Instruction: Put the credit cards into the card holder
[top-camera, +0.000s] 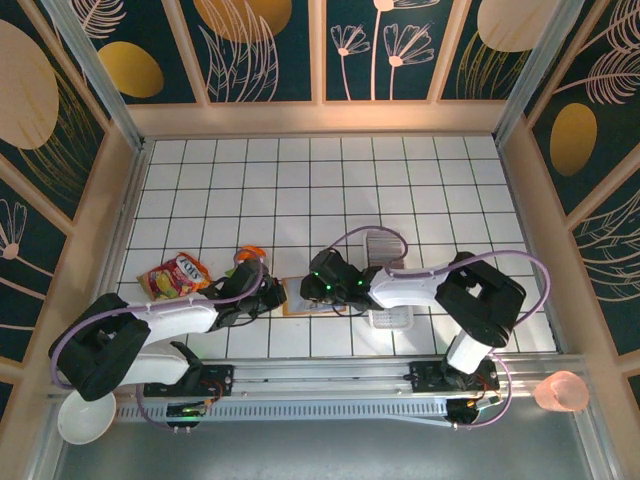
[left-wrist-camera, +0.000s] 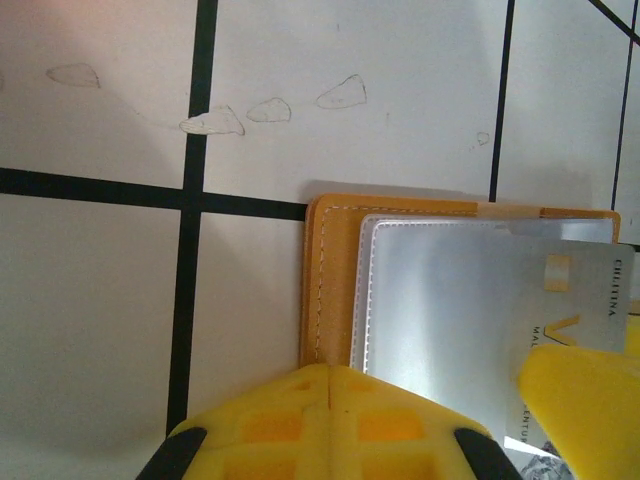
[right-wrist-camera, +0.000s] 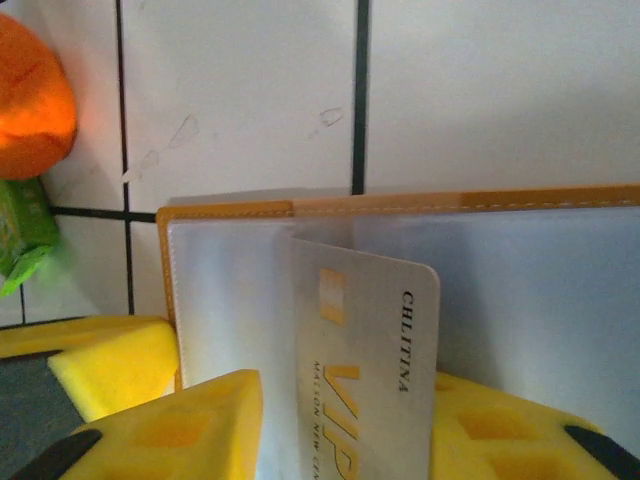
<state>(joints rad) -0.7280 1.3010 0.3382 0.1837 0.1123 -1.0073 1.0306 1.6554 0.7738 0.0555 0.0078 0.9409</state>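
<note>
The tan card holder (top-camera: 296, 300) lies open on the tiles between my two grippers, its clear sleeves (left-wrist-camera: 440, 300) facing up. My left gripper (left-wrist-camera: 328, 388) is shut, its yellow tips resting on the holder's (left-wrist-camera: 335, 280) stitched left border. A pale grey credit card (right-wrist-camera: 370, 350) marked VIP lies between my right gripper's (right-wrist-camera: 345, 440) fingers, its left corner tucked under a sleeve of the holder (right-wrist-camera: 230, 210). A gap shows between the left finger (right-wrist-camera: 190, 420) and the card, so the jaws stand open. More credit cards (top-camera: 383, 245) stand on edge in the clear tray.
The long clear tray (top-camera: 392, 318) sits just right of the holder. A red-yellow snack packet (top-camera: 175, 276) and an orange object (top-camera: 250, 255) lie to the left, beside a green item (right-wrist-camera: 25, 235). A white bowl (top-camera: 83, 420) and a pink cup (top-camera: 561, 391) sit at the near corners.
</note>
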